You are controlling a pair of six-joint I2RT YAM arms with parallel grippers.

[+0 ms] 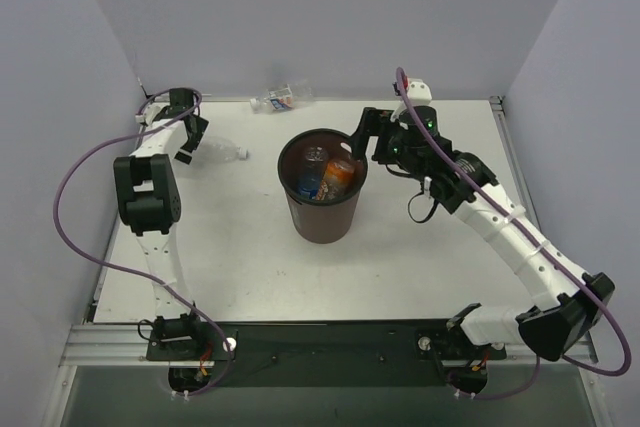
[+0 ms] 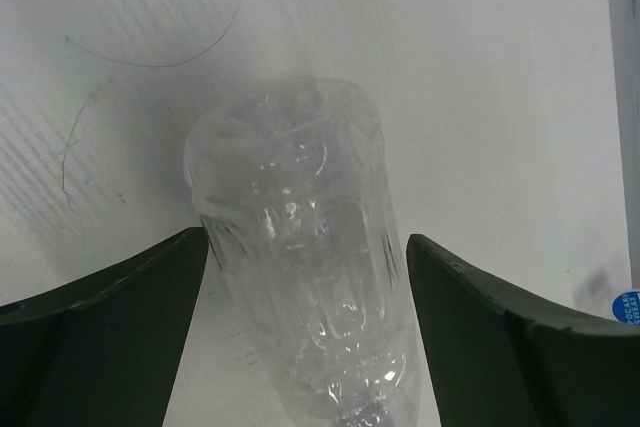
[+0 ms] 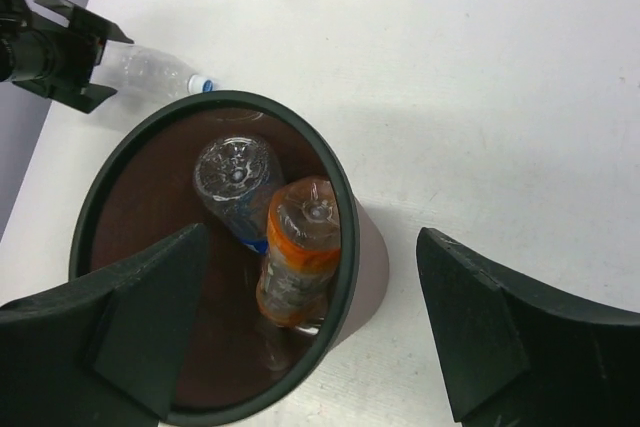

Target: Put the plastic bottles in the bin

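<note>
Clear bottle (image 2: 300,277) being straddled by wide-open left hand (image 2: 305,239); mid-body squeeze being advised. Right hand (image 3: 312,235) wide, empty, over bin (image 3: 130,212).

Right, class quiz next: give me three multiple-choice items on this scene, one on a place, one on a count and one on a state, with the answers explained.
1. Where does the labelled bottle outside the bin lie?
A) at the far edge of the table
B) by the right arm's base
C) on the floor

2. How many bottles are in the bin?
A) one
B) two
C) four

3. How is the right gripper?
A) shut on a bottle
B) open and empty, over the bin
C) resting on the table

Answers:
1 A, it lies along the far edge.
2 B, the orange bottle and a clear bottle show inside.
3 B, its jaws stand wide apart with nothing between.
</note>
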